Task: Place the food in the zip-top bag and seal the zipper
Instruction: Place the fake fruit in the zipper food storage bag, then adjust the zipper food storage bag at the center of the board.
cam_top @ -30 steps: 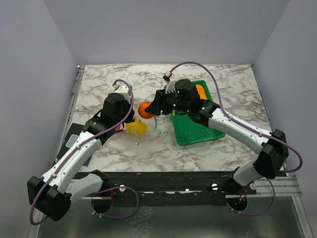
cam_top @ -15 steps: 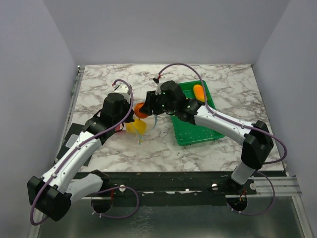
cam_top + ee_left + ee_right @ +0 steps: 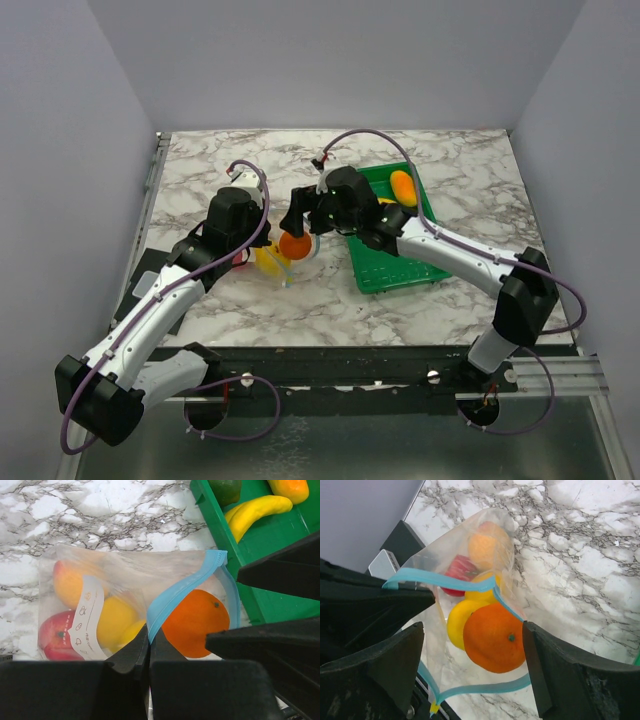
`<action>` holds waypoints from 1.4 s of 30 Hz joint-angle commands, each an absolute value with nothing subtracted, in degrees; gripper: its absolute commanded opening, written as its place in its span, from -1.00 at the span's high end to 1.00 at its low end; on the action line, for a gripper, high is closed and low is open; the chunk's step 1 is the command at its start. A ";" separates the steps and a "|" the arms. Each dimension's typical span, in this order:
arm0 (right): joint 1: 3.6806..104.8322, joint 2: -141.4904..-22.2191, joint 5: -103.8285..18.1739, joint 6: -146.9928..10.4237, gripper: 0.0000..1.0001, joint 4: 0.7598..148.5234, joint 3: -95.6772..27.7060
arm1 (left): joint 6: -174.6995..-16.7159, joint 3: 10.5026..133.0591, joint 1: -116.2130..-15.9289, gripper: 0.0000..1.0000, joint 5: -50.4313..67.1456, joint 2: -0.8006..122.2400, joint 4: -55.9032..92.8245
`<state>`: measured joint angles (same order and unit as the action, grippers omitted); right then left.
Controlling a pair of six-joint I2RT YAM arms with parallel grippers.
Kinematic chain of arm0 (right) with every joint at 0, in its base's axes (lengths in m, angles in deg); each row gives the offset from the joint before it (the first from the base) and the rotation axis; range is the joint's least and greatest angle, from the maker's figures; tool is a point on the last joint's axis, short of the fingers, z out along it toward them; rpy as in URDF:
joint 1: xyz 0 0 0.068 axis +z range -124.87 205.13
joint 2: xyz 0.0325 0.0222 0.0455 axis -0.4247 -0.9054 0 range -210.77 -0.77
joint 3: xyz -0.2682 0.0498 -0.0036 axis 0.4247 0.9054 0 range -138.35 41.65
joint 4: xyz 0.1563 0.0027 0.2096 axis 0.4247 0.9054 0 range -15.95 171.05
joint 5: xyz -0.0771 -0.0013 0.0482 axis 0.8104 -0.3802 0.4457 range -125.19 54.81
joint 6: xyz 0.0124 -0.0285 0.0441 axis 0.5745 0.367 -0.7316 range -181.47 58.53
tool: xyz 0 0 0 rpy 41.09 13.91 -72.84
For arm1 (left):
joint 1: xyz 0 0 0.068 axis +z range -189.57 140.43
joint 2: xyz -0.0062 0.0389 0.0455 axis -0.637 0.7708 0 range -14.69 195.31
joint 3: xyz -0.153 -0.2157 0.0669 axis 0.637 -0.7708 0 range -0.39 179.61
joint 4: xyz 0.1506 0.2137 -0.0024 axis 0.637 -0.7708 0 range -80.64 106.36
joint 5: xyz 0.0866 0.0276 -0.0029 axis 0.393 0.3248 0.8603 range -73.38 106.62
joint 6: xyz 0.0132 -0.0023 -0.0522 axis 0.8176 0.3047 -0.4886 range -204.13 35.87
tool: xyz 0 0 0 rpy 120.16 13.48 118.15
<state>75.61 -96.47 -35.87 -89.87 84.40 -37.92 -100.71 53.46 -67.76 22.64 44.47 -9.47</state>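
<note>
Spanning the view, the marble table (image 3: 200, 170) carries the green tray (image 3: 400, 272) right of centre, with a banana (image 3: 255, 512) inside. The zip-top bag (image 3: 125, 575) lies at centre, its zipper (image 3: 175, 595) pinched by the left gripper (image 3: 149, 647). The right gripper (image 3: 472, 630), jaws now apart over the bag's mouth, has released the orange (image 3: 195, 622) into it.

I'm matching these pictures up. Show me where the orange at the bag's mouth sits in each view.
Top external: the orange is at centre, just left of the green tray.
Left wrist: lower middle, framed by the blue zipper.
Right wrist: lower centre, in the bag's open mouth.
Shared landmark: the yellow lemon right beside it.
</note>
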 commanded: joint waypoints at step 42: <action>76.67 -87.92 -33.54 -113.69 0.17 73.56 -13.61 | -100.31 52.70 -67.56 1.00 23.17 43.91 -8.86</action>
<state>76.20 -87.27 -33.56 -112.67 74.58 -14.10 -100.71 53.46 -67.76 22.66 44.47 -9.47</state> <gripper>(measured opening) 0.419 0.003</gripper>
